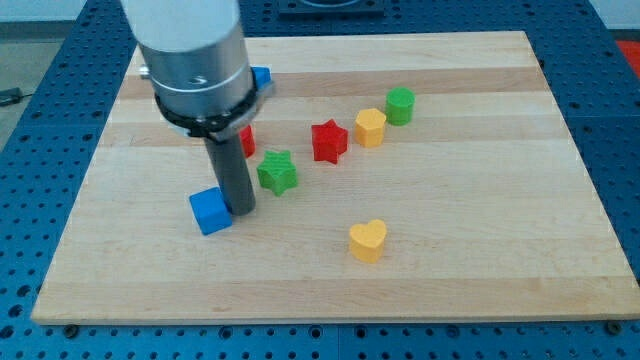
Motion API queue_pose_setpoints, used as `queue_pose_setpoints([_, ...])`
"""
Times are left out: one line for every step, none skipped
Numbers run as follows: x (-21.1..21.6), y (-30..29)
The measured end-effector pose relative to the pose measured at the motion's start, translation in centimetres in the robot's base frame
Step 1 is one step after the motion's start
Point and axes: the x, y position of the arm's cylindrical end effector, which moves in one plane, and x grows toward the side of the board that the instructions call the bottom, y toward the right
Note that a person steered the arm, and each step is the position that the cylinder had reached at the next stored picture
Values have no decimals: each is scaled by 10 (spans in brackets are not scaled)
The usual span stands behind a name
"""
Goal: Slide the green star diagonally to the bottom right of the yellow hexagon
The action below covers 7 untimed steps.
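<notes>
The green star (277,172) lies left of the board's middle. The yellow hexagon (370,128) stands up and to the right of it, with the red star (329,141) between them. My tip (241,211) rests on the board just left and below the green star, a small gap apart, and touches the right side of the blue cube (211,211).
A green round block (400,105) sits next to the yellow hexagon on its upper right. A yellow heart (367,241) lies toward the view's bottom. A red block (246,140) and a blue block (261,76) show partly behind the arm. The wooden board (500,220) has blue pegboard around it.
</notes>
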Motion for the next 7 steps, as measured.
queue_pose_setpoints([-27,-3])
queue_pose_setpoints([-38,0])
queue_pose_setpoints([-34,38])
queue_pose_setpoints([-31,80])
queue_pose_setpoints([-19,126])
queue_pose_setpoints([-10,166])
queue_pose_setpoints([-1,200])
